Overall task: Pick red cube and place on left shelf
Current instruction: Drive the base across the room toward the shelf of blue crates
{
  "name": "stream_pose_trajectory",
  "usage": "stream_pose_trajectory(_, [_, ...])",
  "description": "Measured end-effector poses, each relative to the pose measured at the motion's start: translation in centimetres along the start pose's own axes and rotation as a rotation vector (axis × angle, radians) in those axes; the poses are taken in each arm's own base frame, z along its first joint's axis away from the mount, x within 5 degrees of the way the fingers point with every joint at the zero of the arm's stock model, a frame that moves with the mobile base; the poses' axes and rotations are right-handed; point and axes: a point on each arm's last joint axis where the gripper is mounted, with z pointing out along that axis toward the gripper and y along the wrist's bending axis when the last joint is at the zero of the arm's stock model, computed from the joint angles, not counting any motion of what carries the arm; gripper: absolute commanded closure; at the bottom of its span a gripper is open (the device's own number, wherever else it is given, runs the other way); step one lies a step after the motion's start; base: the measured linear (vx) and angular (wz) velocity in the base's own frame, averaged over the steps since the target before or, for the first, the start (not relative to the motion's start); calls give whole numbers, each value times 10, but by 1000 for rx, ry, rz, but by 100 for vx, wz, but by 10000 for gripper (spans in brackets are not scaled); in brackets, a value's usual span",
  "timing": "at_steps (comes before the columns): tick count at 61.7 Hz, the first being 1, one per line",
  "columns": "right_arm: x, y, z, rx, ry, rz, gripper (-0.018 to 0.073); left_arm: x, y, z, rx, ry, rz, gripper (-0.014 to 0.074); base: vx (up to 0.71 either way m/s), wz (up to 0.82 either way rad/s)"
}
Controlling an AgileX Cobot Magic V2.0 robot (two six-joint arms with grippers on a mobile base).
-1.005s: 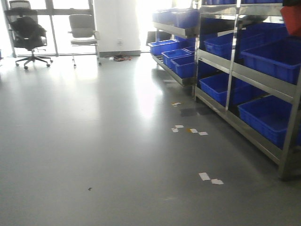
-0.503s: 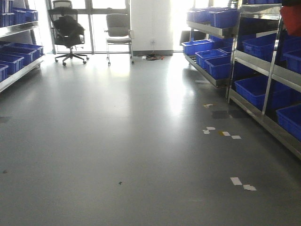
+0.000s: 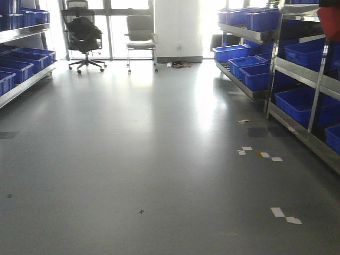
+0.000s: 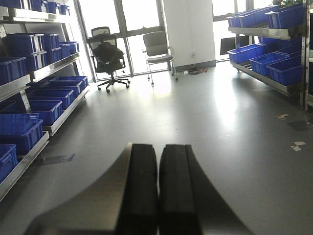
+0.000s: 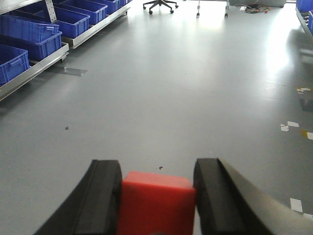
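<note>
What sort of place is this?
Likely a storeroom or warehouse-style lab: the left shelf and a matching steel rack opposite hold blue crates, with office chairs by the far windows.

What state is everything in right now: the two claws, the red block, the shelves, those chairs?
right gripper, shut on the red cube.
red cube, clamped between the fingers, off the floor.
left gripper, shut, holding nothing.
left shelf, loaded with blue crates.
right shelf, also loaded with crates.
black chair, upright, nobody seated.
grey chair, upright, nobody seated.
</note>
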Motion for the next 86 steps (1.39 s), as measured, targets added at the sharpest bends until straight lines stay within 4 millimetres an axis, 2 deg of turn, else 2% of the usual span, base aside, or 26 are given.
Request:
stream_pose_trajectory(40, [0, 0, 0, 0, 0, 0, 501, 0, 0, 0, 0, 0, 0, 491, 21, 3])
stream_pose_trajectory(86, [0, 0, 0, 0, 0, 0, 501, 0, 0, 0, 0, 0, 0, 491, 38, 1])
